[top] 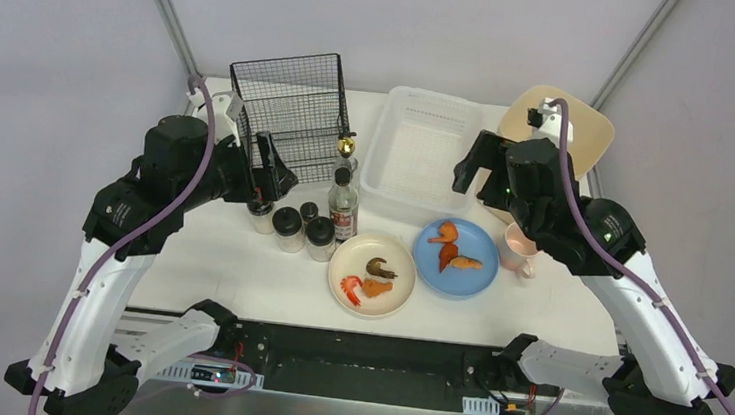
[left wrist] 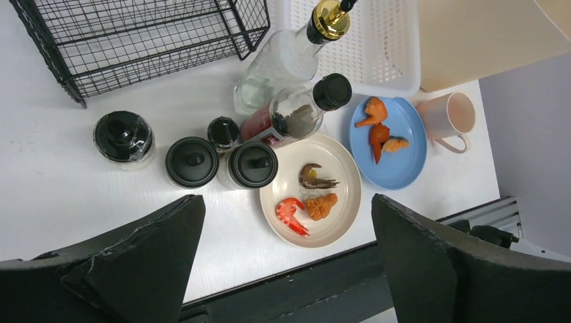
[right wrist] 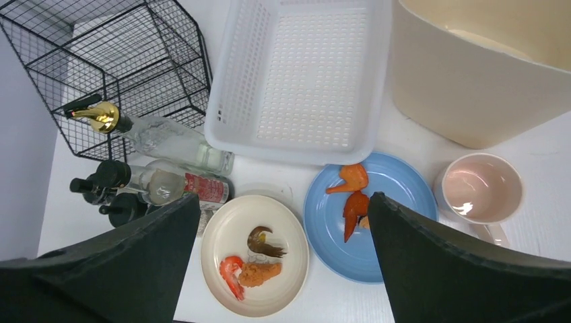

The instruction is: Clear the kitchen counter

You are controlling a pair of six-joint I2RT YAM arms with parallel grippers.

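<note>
Two grippers are in view, and you can see that both stand wide apart with nothing between the fingers. Your left gripper (left wrist: 286,202) hangs above the left part of the kitchen counter (top: 219,255), beside the black wire basket (top: 292,101) and over a group of black-lidded jars (top: 289,226). Your right gripper (right wrist: 283,198) hangs above the near right corner of the white slotted basket (top: 419,152), just beside the beige tub (top: 590,137).

The kitchen counter is the white tabletop that lies under all items, from the arm bases to the back wall. Next to the jars stand a dark-capped bottle with a red label (top: 344,205) and, behind it, a clear bottle with a gold cap (top: 346,150). In front of the bottles lies a cream plate (top: 338,265) with a red shrimp (top: 350,288), an orange piece and a brown piece on it. Right of it, the two rims touching or nearly touching, lies a blue plate (top: 467,282) with three orange food pieces. A pink mug (top: 518,249) stands upright just beside the blue plate, on its right side. The white slotted basket has nothing inside, and it stands between the wire basket and the beige tub at the back.
</note>
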